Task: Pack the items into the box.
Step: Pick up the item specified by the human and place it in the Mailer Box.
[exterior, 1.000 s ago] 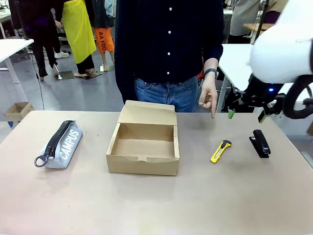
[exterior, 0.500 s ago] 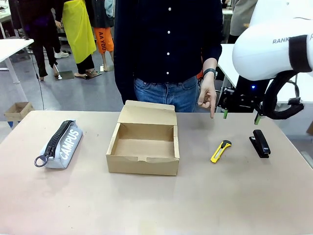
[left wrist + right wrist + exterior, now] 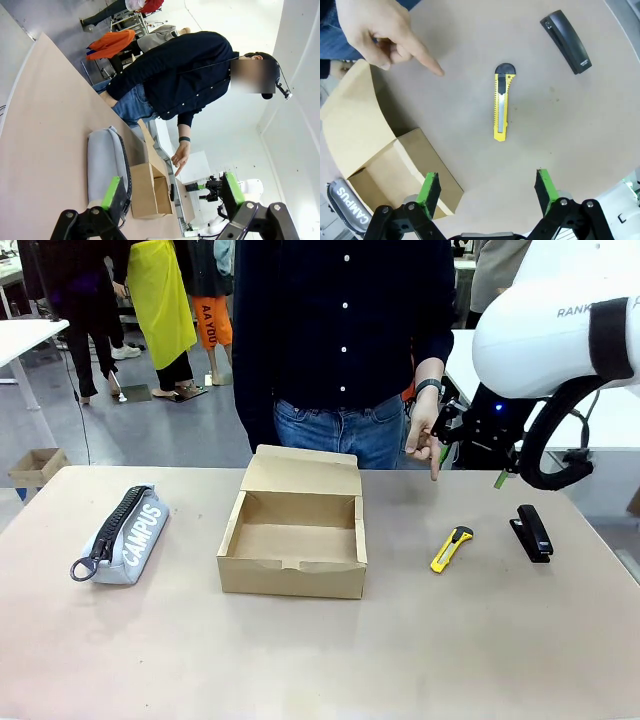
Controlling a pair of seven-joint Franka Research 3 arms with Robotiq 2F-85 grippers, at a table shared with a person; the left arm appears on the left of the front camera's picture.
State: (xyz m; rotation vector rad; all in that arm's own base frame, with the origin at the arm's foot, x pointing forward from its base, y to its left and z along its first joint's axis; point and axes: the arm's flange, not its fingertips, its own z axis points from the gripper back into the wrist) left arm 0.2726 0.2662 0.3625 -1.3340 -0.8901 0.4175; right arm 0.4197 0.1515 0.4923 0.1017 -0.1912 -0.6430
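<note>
Left tool: jaws spread wide, nothing between them, looking along the bench at the grey "CAMPUS" pencil pouch. The pouch lies by the left edge, long axis running from near edge to far edge with a slight lean, ring pull at the near end. The left arm is judged the nearer for it. Mid-bench is the cardboard box, open and empty, with its flap lid standing up on the far side. Neither item is packed yet. The person's hand hangs over the far edge right of the box, index finger pointing down at the bench. The utility knife lies flat between the box and the black stapler, apart from both, toward the right edge. Right tool: released, jaws wide, empty, held well above the bench close to the person's hand. In the right wrist view the knife sits ahead of the tool and about midway between its pads. Its long axis runs across the line joining them, so the jaws would close on its narrow width. Judgement: the knife goes first, by the right arm, with descent and little wrist roll needed. The box lies to the knife's left.
</note>
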